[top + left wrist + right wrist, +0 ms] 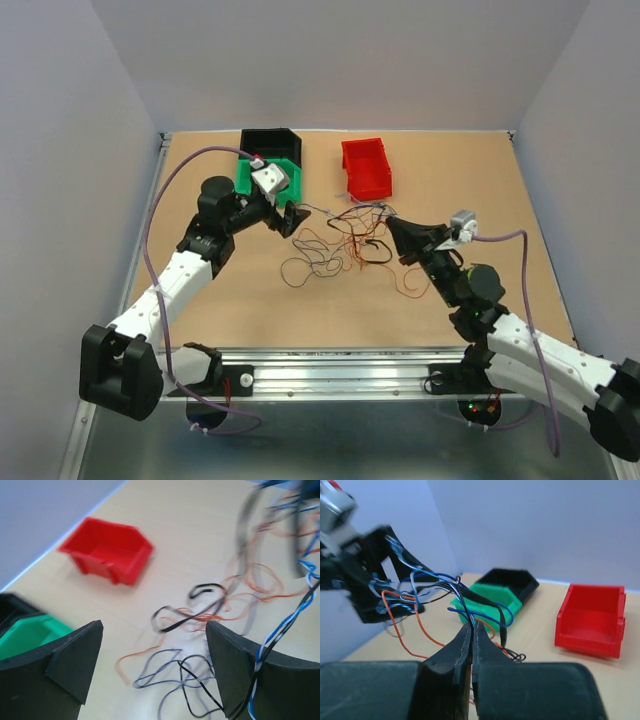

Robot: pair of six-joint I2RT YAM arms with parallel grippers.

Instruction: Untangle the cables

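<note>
We log left tool (pixel 154 626) wide | right tool (pixel 472 624) pinching thin orange-black-blue wire cables (pixel 340 235) | red plastic bin (pixel 368 186) at their 12 o'clock

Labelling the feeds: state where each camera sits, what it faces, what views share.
Top external: above, behind the bases, looking down at both arms, the cables.
Left wrist: on the left arm, past its open fingers toward the red bin.
Right wrist: past its shut fingers toward the left gripper.
Shared: all show the cables, red bin.
</note>
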